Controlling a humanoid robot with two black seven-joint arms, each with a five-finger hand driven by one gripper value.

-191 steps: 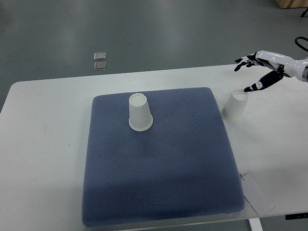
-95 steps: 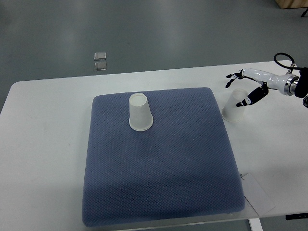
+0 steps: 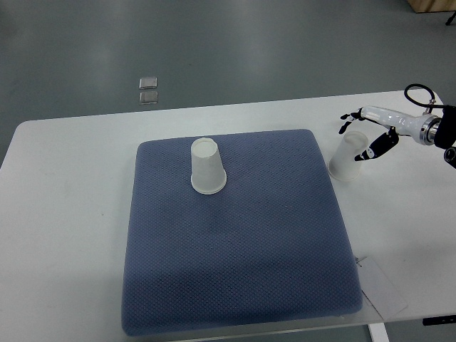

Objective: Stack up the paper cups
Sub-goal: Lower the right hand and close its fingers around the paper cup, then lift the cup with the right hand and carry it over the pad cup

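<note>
1. Presently the right hand (image 3: 365, 134) sits at the right cup (image 3: 347, 157), fingers (image 3: 347, 116) spread around its upturned base, thumb at its right side, not yet closed on it.
2. That cup stands inverted on the table (image 3: 71, 214), just off the mat (image 3: 235, 235).
3. The other cup (image 3: 207, 167) stands inverted on the mat, well to the left.
4. No left hand shows.

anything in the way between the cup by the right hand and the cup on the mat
Nothing visible. The right hand is open around the cup on the table, just off the mat's right edge. Between it and the upside-down cup on the mat lies only bare blue mat. The left hand is out of view.
</note>
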